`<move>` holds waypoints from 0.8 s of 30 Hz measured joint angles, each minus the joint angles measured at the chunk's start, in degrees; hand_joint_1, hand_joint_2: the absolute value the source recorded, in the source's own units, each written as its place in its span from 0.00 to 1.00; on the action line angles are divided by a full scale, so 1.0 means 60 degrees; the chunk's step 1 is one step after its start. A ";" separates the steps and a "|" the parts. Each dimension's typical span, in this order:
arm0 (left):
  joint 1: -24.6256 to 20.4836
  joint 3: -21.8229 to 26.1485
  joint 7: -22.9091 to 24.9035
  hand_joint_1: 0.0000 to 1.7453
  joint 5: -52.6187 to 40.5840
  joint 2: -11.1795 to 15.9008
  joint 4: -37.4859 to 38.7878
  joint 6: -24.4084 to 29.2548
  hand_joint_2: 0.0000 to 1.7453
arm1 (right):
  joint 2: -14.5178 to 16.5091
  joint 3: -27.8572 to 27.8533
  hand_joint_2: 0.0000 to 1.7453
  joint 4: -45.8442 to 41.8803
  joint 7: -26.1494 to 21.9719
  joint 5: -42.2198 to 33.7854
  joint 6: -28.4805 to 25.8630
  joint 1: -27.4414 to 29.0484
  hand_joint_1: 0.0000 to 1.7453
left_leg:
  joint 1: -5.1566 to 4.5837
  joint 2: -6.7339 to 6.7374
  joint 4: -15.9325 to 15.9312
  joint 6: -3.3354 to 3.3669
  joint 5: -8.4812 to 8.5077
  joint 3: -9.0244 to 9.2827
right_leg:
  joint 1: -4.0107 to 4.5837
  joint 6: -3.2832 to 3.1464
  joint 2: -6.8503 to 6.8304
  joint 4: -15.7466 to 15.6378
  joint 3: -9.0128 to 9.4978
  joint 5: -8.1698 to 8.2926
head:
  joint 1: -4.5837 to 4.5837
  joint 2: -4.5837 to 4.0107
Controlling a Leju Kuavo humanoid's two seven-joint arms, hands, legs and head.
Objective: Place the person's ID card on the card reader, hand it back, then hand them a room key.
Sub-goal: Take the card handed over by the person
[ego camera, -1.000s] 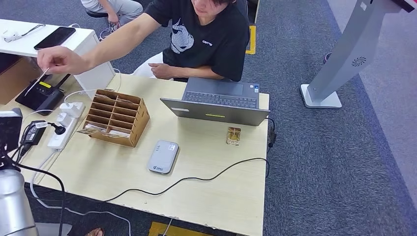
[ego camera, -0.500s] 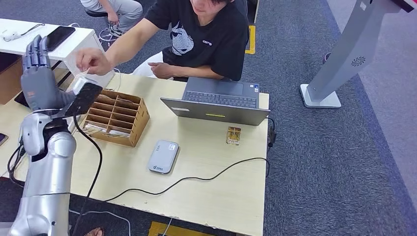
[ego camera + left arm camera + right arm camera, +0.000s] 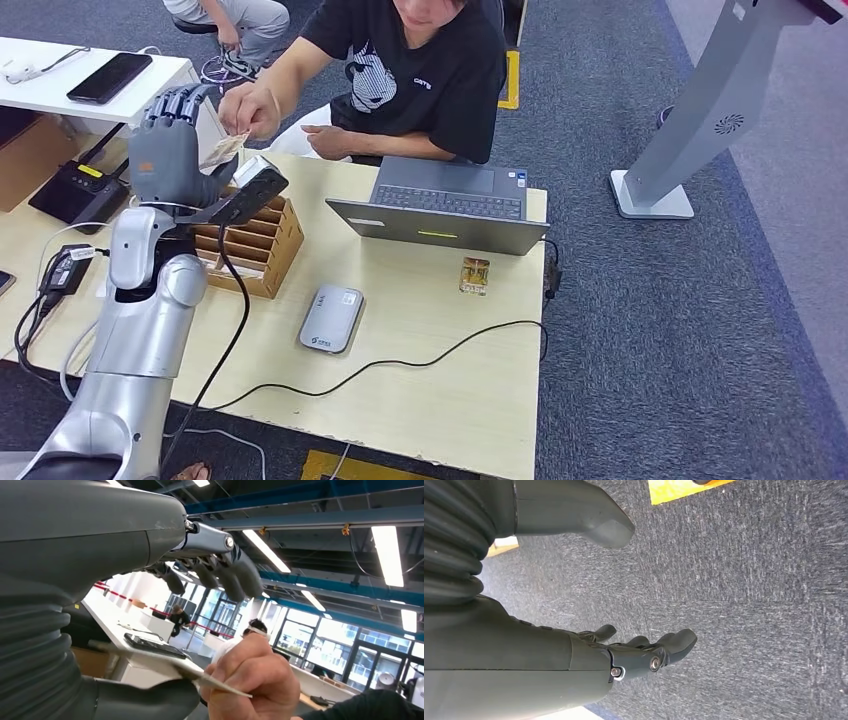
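Left hand (image 3: 165, 145) raised, fingers spread (nothing held), beside the person's hand (image 3: 248, 108) holding the ID card (image 3: 224, 150)

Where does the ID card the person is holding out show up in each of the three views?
Head view: the ID card is upper left, pinched in the person's hand, right beside the raised left hand.
Left wrist view: the card runs edge-on across the lower middle, between the thumb and the fingers, which are apart.
Right wrist view: not in it; it looks at carpet.
Shared landmark: the person's hand holding the card.
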 joint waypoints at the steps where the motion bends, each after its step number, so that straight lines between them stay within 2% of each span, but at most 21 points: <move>1: 0.0002 -0.0022 -0.0008 1.00 0.0056 -0.0002 0.0000 -0.0033 1.00 | -0.0001 0.0004 1.00 0.0000 -0.0027 0.0005 0.0009 -0.0001 0.00 | 0.0000 0.0000 0.0000 0.0000 0.0000 -0.0001 | 0.0000 0.0000 0.0001 0.0000 -0.0001 0.0000 | 0.0001 0.0000; 17: 0.0028 -0.0038 -0.0039 1.00 0.0625 0.0082 0.0000 -0.0255 1.00 | -0.0005 0.0007 1.00 0.0004 0.0004 0.0047 0.0025 0.0001 0.00 | -0.0001 0.0001 0.0000 0.0008 0.0006 -0.0009 | -0.0001 0.0000 -0.0001 0.0001 -0.0005 0.0000 | 0.0001 0.0000; 24: 0.0282 -0.0046 -0.0284 1.00 0.0972 0.0070 -0.0054 -0.0434 1.00 | -0.0005 0.0004 1.00 0.0004 0.0003 0.0098 0.0022 0.0003 0.00 | -0.0001 0.0000 0.0000 0.0011 0.0007 -0.0011 | -0.0002 0.0001 -0.0001 0.0001 -0.0005 0.0000 | 0.0001 0.0001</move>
